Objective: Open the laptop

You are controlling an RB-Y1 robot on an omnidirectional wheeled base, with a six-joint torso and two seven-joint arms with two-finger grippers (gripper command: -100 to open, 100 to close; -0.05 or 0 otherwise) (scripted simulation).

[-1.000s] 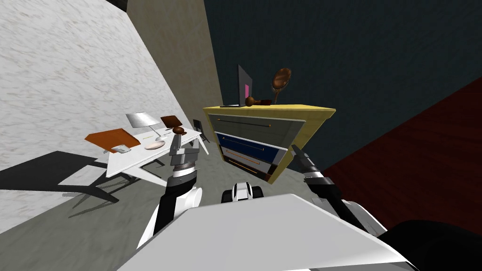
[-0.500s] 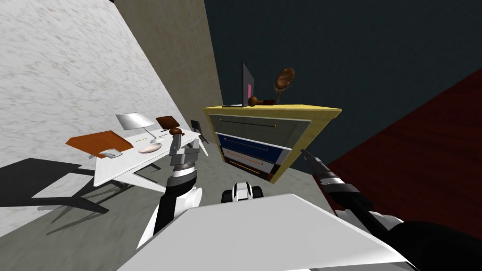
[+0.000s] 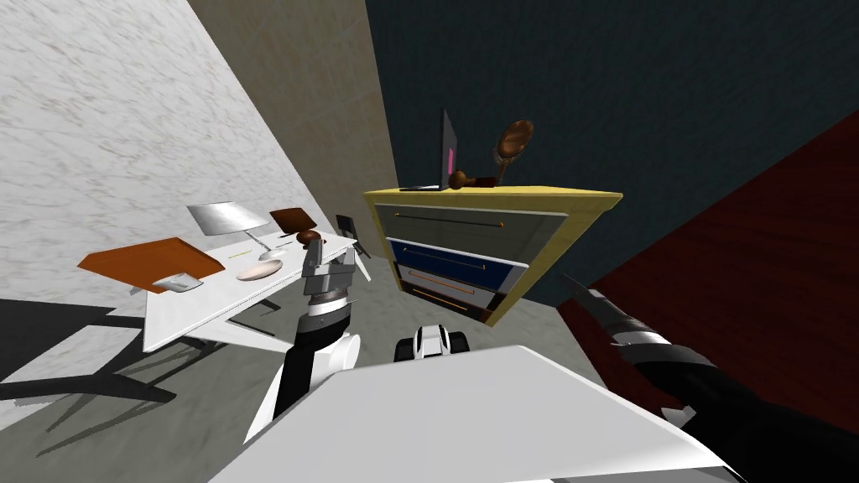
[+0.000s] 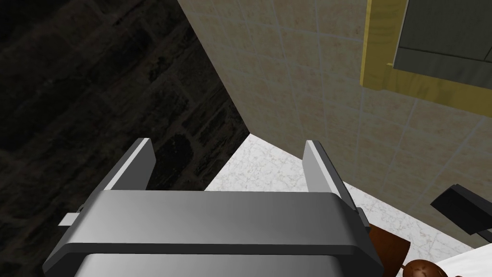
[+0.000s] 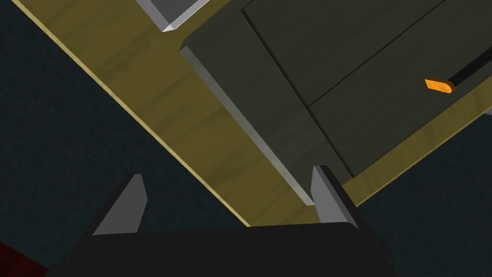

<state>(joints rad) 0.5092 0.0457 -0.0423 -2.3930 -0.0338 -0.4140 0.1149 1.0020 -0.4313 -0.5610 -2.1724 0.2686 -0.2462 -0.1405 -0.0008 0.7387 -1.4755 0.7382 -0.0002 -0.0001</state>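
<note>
The laptop (image 3: 448, 156) stands on top of the yellow dresser (image 3: 587, 199), its thin grey lid nearly upright with a pink patch on the screen and its base flat on the top. My left gripper (image 3: 330, 262) is raised in front of the white desk, well below and left of the laptop; its fingers (image 4: 137, 161) stand open on nothing around my left gripper (image 4: 227, 146). My right gripper (image 3: 577, 287) hangs low, right of the dresser's bottom corner. In its wrist view my right gripper (image 5: 228, 174) is open and empty, looking along the dresser's yellow frame (image 5: 158, 91) and dark drawer front (image 5: 336, 77).
Brown rounded objects (image 3: 460, 179) and a brown goblet shape (image 3: 512, 142) stand beside the laptop. The dresser has grey and blue drawers (image 3: 449, 262). A white desk (image 3: 210, 303) at left carries a lamp (image 3: 220, 218), a bowl and an orange board. Dark red surface (image 3: 755, 251) at right.
The whole head view has shifted: the desk slid left and the dresser top widened, so I have moved. My right arm has swung outward to the lower right. Both grippers stay open.
</note>
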